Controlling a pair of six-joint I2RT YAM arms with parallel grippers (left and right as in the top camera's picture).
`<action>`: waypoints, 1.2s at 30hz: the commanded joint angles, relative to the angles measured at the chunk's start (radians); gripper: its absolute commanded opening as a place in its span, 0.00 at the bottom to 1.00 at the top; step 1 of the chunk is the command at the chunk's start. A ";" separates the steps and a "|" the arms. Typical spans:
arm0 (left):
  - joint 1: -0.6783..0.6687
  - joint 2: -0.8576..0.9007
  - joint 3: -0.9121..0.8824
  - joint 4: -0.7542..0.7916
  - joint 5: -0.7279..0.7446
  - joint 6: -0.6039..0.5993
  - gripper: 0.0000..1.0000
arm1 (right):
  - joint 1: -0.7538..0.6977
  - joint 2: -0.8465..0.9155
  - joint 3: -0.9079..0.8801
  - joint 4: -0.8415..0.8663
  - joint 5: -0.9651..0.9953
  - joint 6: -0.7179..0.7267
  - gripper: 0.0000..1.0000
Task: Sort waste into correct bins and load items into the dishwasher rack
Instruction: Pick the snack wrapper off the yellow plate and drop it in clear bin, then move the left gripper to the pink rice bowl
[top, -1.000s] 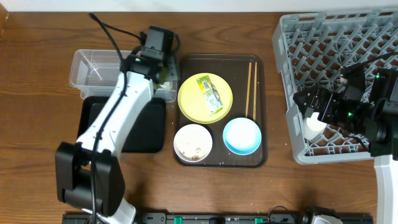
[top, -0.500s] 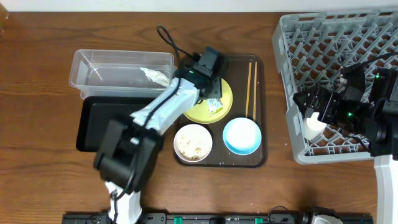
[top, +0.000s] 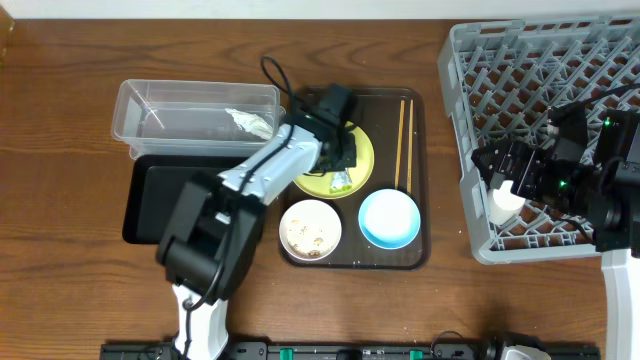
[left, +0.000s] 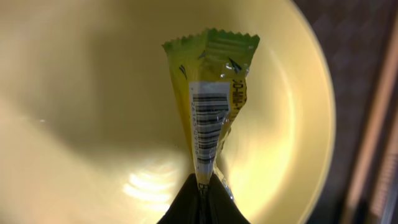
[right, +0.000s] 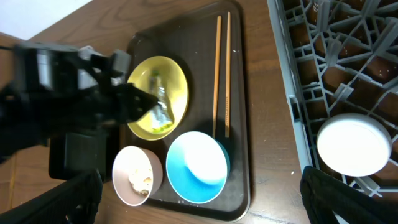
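The green-and-yellow wrapper (left: 211, 93) lies on the pale-yellow plate (left: 93, 93). My left gripper (left: 202, 194) is shut on its near end. From overhead the left gripper (top: 345, 150) sits over the plate (top: 312, 172), with the wrapper (top: 342, 180) poking out below it. A white bowl (top: 310, 230) holding food grains, a light-blue bowl (top: 389, 218) and chopsticks (top: 403, 140) share the brown tray (top: 420, 250). My right gripper (top: 505, 178) hangs open over the grey rack's (top: 540, 90) left edge. In the right wrist view the right gripper (right: 199, 190) holds nothing.
The clear tub (top: 150, 100) at the back left holds a crumpled white scrap (top: 252, 122). The flat black tray (top: 170, 205) lies in front of it, partly under my left arm. A white round dish (right: 353, 144) rests inside the rack.
My left arm swung from the clear tub over to the yellow plate, and its jaws closed on the wrapper. The right arm stayed still.
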 joint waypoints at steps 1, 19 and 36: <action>0.063 -0.138 0.019 -0.028 0.015 0.010 0.06 | 0.014 -0.001 0.013 0.002 -0.004 0.000 0.99; 0.294 -0.278 0.021 -0.073 -0.306 0.094 0.50 | 0.014 -0.001 0.013 -0.009 -0.004 0.000 0.99; -0.104 -0.442 -0.049 -0.417 -0.274 -0.022 0.64 | 0.014 -0.001 0.013 -0.035 0.026 0.000 0.99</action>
